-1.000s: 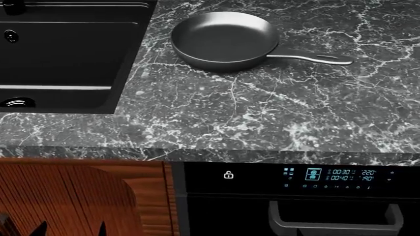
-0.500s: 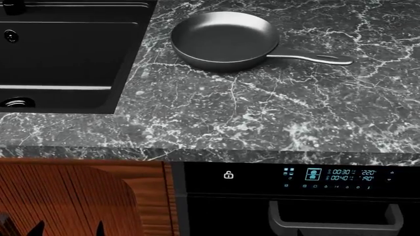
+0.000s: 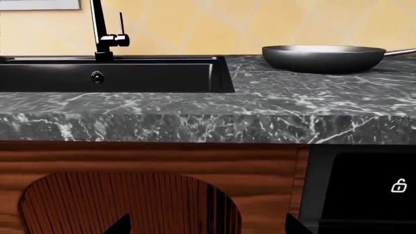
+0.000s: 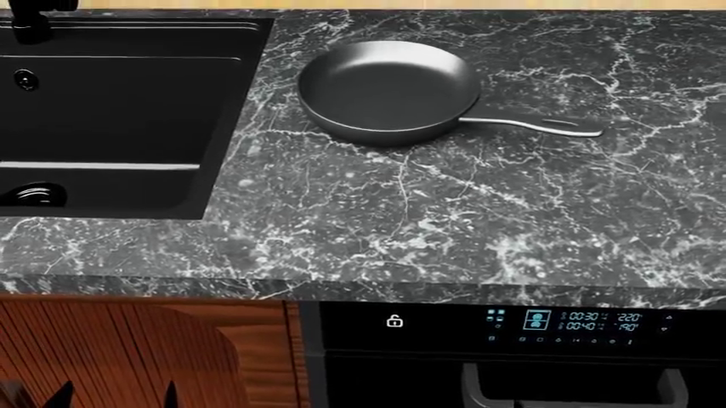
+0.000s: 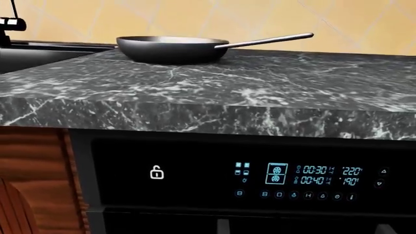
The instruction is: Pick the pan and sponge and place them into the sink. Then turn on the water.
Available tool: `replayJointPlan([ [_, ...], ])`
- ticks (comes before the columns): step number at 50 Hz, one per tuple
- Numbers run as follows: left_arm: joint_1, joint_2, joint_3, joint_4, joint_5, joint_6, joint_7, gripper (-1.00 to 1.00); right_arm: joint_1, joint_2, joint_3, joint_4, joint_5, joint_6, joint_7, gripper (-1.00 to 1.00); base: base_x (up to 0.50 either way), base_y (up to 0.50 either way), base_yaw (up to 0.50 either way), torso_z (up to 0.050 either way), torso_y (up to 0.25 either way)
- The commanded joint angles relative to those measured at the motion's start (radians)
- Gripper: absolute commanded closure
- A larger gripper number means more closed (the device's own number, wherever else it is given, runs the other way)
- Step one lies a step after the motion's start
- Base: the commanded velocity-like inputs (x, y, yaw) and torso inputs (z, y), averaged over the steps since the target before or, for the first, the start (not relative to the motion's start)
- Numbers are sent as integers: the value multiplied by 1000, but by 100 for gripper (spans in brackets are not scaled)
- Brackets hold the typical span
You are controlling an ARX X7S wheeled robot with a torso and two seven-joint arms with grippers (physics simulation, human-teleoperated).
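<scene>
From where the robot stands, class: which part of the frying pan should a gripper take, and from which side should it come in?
Probably the flat grey handle of the pan. It sticks out away from the sink, low and almost level with the marble counter, with bare counter around it. So a gripper could likely come down from above, jaws across the handle's narrow width; the bowl's rim looks wide and sloped.

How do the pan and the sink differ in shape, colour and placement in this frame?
The pan is round and shallow; the sink is rectangular and much deeper. The pan is dark grey metal with a lighter grey handle; the sink is glossy black. The pan sits on top of the marble counter, to the right of the sink, which is sunk into the counter. Both look empty: no sponge shows in either.
</scene>
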Motion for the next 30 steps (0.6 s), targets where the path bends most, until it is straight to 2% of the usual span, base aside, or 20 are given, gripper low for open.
replayJointPlan([
  [1,1,-8,8,0,-8,7,-5,-100,3,6,-8,4,6,0,8,-100,0,0,0,50,0],
  [21,0,-18,18,5,-26,11,-13,-100,5,16,-22,3,15,1,21,-100,0,0,0,49,0],
  [30,3,-28,29,18,-17,0,-24,-100,6,20,-27,2,22,0,24,-100,0,0,0,0,0],
])
